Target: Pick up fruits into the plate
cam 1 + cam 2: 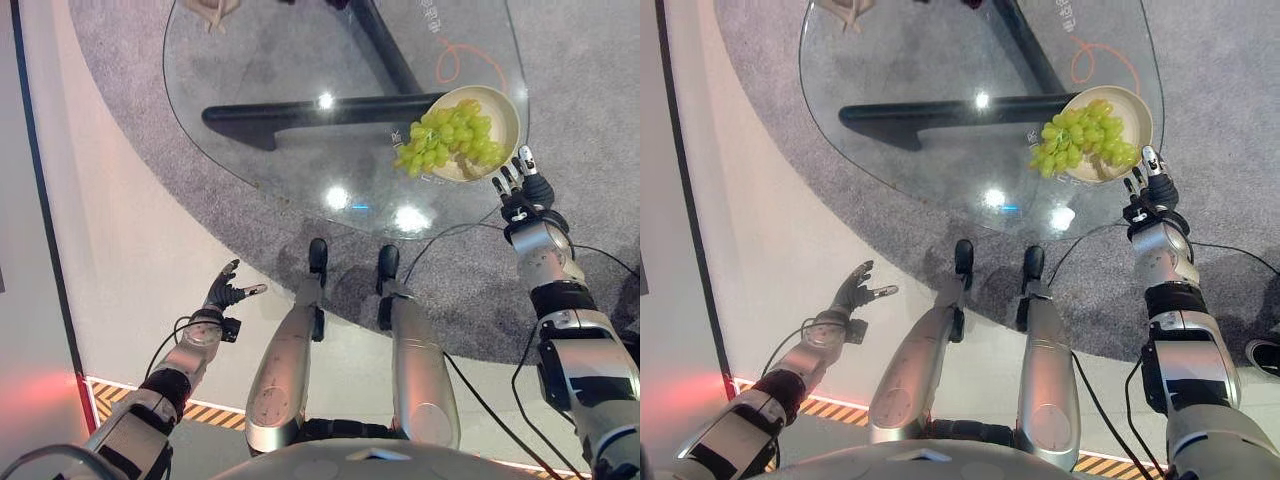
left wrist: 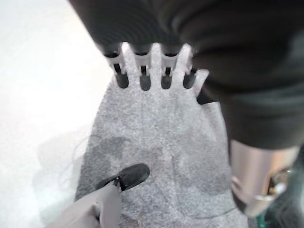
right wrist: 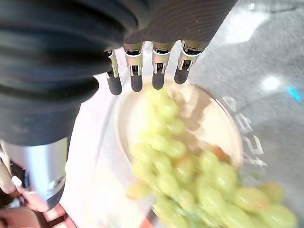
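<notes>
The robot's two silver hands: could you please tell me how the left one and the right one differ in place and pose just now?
The right hand reaches up to the glass table's near edge, beside the round cream plate of green grapes; the left hand hangs low over the pale floor, far from the table. The right hand's fingers point toward the plate; the left hand's point mostly down. Both hands are open and hold nothing.

The glass worktop (image 1: 300, 150) is bare across its left and middle. At its right edge stands the plate (image 1: 505, 115), heaped with grapes (image 1: 450, 135) that spill over the plate's left rim. The right robot hand (image 1: 525, 185), fingers straight, sits just beside the plate's near-right rim. A small object (image 1: 210, 10) lies at the far-left edge.
</notes>
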Controlling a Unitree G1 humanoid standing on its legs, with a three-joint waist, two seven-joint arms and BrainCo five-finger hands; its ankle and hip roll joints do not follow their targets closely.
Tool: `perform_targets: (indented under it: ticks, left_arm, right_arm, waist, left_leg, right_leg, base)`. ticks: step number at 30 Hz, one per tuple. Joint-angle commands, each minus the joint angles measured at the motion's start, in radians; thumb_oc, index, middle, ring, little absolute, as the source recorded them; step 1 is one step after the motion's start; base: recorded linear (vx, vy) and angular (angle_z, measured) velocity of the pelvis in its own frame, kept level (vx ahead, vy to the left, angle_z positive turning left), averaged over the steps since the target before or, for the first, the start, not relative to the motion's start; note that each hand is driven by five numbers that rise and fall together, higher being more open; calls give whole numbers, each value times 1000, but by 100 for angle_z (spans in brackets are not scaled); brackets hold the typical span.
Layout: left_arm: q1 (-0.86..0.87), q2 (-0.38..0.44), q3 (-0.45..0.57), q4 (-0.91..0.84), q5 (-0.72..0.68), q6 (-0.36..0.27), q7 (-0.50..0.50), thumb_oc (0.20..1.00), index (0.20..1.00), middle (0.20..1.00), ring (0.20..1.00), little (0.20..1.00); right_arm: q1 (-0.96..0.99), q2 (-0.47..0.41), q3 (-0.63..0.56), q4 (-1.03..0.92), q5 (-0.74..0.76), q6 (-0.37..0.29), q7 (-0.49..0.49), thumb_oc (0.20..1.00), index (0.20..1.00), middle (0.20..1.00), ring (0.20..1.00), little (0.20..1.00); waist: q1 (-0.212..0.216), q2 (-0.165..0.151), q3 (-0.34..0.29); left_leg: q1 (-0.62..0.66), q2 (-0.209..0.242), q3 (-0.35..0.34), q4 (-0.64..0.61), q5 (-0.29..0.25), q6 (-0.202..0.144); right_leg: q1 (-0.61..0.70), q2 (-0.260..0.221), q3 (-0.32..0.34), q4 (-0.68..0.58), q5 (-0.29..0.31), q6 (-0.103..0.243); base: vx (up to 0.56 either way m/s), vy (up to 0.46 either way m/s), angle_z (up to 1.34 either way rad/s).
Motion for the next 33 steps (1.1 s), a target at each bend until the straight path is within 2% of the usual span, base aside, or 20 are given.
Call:
perform_targets:
  ticks: [1,5,10,13,17,20,23,27,33]
  left_arm:
    - [21,-24,53,51,-12,-17,-15,1000,1000,1000,1000,1000]
    - [25,-20,63,60,-16,-14,-26,1000,1000,1000,1000,1000]
    - [39,-25,88,79,-40,-30,-66,1000,1000,1000,1000,1000]
    - [69,-38,121,91,-100,-23,-142,1000,1000,1000,1000,1000]
    - [119,-68,154,129,-99,-7,-197,1000,1000,1000,1000,1000]
    - [156,-97,190,174,-85,16,-235,1000,1000,1000,1000,1000]
    - [186,-139,200,265,-70,12,-266,1000,1000,1000,1000,1000]
    - [222,-193,240,375,-67,41,-286,1000,1000,1000,1000,1000]
    - [261,-214,304,437,-50,108,-328,1000,1000,1000,1000,1000]
  right_arm:
    - [32,-73,-12,-8,-52,-17,-51,1000,1000,1000,1000,1000]
    - [52,-82,-7,-13,-104,-4,-86,1000,1000,1000,1000,1000]
    - [125,-48,-5,-36,-107,-17,-72,1000,1000,1000,1000,1000]
    - [219,14,9,-64,-131,-53,-38,1000,1000,1000,1000,1000]
    - [368,93,26,-46,-201,-109,50,1000,1000,1000,1000,1000]
    - [455,164,35,57,-250,-147,114,1000,1000,1000,1000,1000]
    - [515,244,63,217,-331,-187,147,1000,1000,1000,1000,1000]
    - [577,311,81,369,-447,-179,172,1000,1000,1000,1000,1000]
    - [654,362,133,436,-633,-134,178,1000,1000,1000,1000,1000]
  waist:
    - [-14,-23,-25]
    - [-17,-31,-25]
    - [-20,-43,-28]
    - [-22,-53,-68]
    - [-21,-69,-132]
    - [-18,-83,-191]
    - [-13,-98,-256]
    - [-8,-105,-331]
    - [-17,-103,-390]
  left_leg:
    - [34,-12,9,129,-174,16]
    - [74,-8,12,124,-178,14]
    - [153,1,16,105,-182,7]
    - [193,6,21,87,-188,4]
    - [251,10,26,61,-195,4]
    - [310,10,31,34,-201,7]
    - [360,8,31,16,-207,13]
    - [424,5,39,-10,-217,22]
    - [503,4,57,-62,-231,30]
  right_leg:
    - [74,-23,-41,-86,60,50]
    - [118,-21,-45,-101,57,46]
    - [207,-22,-52,-130,54,41]
    - [256,-24,-54,-159,53,40]
    - [330,-24,-45,-195,48,43]
    - [400,-24,-42,-229,44,49]
    - [459,-23,-37,-254,43,52]
    - [523,-25,-36,-283,45,59]
    - [586,-24,-22,-321,45,67]
  base:
    - [14,-9,-4]
    - [0,0,0]
    - [8,13,1]
    - [38,32,5]
    - [83,40,1]
    - [125,34,6]
    - [135,54,10]
    - [160,79,7]
    - [88,78,-1]
